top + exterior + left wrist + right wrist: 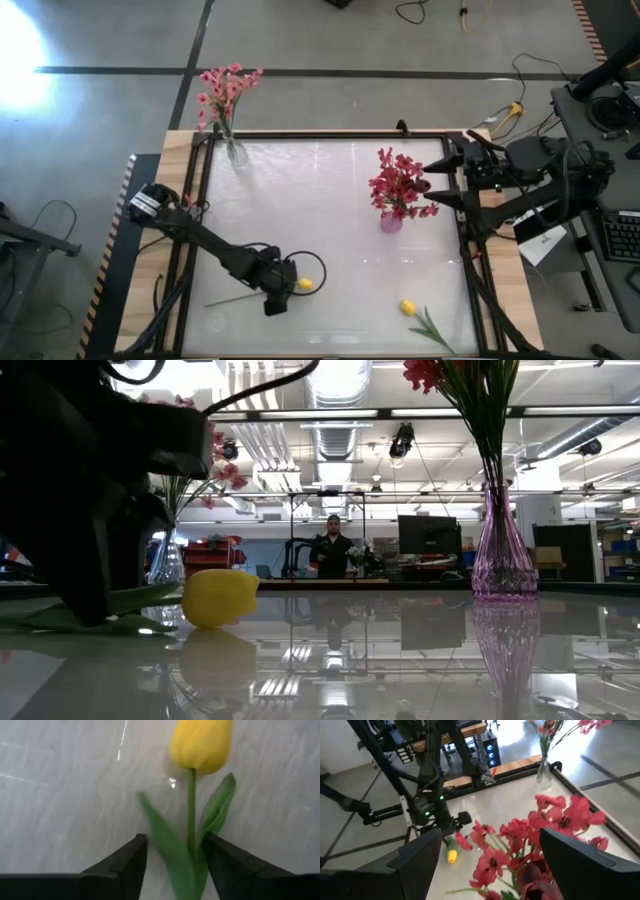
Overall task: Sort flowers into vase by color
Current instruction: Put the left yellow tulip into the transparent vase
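The left gripper (170,857) is held partly open over a yellow tulip (305,284) lying flat at about six o'clock on the table (330,200), its thin stem (191,805) and leaves between the fingers. The tulip is judged light, soft and springy, best pinched mid-stem below the bud. The right gripper (490,850) is parked open beside the red flowers (398,185) at three o'clock.

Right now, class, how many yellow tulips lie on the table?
2: one between the left gripper's open fingers, one near the table's front right edge.
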Robot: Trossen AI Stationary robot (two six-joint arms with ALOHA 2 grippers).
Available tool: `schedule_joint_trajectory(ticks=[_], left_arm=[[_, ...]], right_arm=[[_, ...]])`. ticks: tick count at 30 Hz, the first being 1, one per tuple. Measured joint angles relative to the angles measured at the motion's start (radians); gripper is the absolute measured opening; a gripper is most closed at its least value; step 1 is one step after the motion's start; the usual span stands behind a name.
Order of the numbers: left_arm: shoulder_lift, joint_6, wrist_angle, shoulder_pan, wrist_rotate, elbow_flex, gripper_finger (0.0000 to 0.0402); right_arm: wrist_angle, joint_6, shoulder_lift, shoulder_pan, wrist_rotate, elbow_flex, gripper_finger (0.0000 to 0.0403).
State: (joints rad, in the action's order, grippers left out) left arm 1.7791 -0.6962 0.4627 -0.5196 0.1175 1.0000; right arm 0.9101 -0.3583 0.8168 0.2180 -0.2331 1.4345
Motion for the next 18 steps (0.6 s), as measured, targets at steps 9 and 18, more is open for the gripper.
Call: schedule_joint_trajectory(ticks=[9,18], left_arm=[[0.041,0.008,-0.024,0.033,-0.075,0.021,0.0018],[-0.028,0.011,0.061,0.096,0.045,0.098,0.0002]], right_arm=[[0.005,0.000,-0.012,0.000,0.029,0.000,0.0329],[0.021,0.091,-0.018,0.000,0.085,0.094,0.0329]])
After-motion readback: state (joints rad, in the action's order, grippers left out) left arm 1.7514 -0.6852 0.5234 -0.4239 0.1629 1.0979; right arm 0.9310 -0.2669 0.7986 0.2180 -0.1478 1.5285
